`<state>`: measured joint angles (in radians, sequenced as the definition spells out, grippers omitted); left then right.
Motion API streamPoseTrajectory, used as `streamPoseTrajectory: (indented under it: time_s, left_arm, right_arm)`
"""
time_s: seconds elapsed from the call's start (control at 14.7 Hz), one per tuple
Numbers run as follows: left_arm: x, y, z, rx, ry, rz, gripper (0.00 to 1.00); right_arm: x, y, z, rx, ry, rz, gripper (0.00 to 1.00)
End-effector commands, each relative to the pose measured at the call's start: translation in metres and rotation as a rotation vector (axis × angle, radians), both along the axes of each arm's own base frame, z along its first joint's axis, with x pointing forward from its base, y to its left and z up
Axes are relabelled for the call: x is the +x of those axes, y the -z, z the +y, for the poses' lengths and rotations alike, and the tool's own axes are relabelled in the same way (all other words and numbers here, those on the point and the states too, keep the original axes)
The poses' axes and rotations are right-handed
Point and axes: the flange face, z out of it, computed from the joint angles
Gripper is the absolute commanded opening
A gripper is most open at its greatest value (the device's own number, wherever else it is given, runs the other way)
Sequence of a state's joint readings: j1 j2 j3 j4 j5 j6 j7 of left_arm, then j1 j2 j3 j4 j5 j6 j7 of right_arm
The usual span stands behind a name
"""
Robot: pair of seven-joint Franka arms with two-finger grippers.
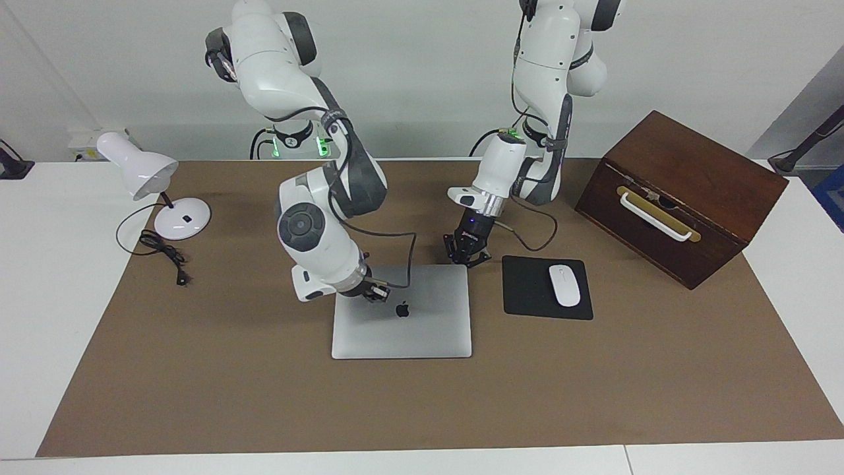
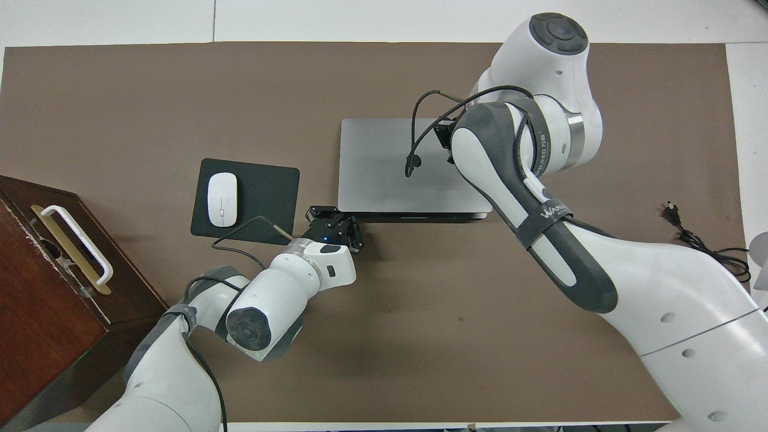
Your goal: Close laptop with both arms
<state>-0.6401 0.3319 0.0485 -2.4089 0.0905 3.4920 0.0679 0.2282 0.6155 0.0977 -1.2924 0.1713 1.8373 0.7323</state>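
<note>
White jointed arms [image 1: 316, 237], grey joints, black cables, black end effectors.

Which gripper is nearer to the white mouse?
Left. The left gripper sits at the laptop corner beside the mouse pad with the mouse on it; the right gripper is over the lid.

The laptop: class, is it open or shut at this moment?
Shut. The laptop lies flat on the table, lid down with its logo facing up; no screen or keyboard shows.
</note>
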Motion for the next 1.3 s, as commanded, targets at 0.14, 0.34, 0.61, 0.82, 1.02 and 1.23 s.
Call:
streamPoseTrajectory:
  time_s: [0.14, 0.34, 0.61, 0.82, 1.02, 1.23]
  left_arm:
    - [0.008, 0.020, 0.020, 0.023, -0.032, 0.031, 0.00]
    - [0.009, 0.008, 0.020, 0.025, -0.037, 0.039, 0.00]
    - [0.014, -0.030, 0.028, 0.087, -0.065, 0.108, 0.00]
    - [0.014, -0.059, 0.034, 0.129, -0.084, 0.158, 0.00]
    - [0.015, -0.095, 0.040, 0.173, -0.108, 0.219, 0.00]
    - [0.032, -0.151, 0.047, 0.212, -0.178, 0.360, 0.00]
  right_arm:
    - [0.001, -0.051, -0.031, -0.104, -0.152, -0.119, 0.00]
    - [0.007, -0.068, -0.053, -0.294, -0.315, -0.209, 0.00]
    - [0.023, -0.110, -0.094, -0.428, -0.521, -0.368, 0.00]
    - [0.032, -0.119, -0.107, -0.470, -0.618, -0.440, 0.00]
    - [0.041, -0.132, -0.121, -0.542, -0.702, -0.498, 0.00]
    - [0.040, -0.133, -0.122, -0.512, -0.676, -0.475, 0.00]
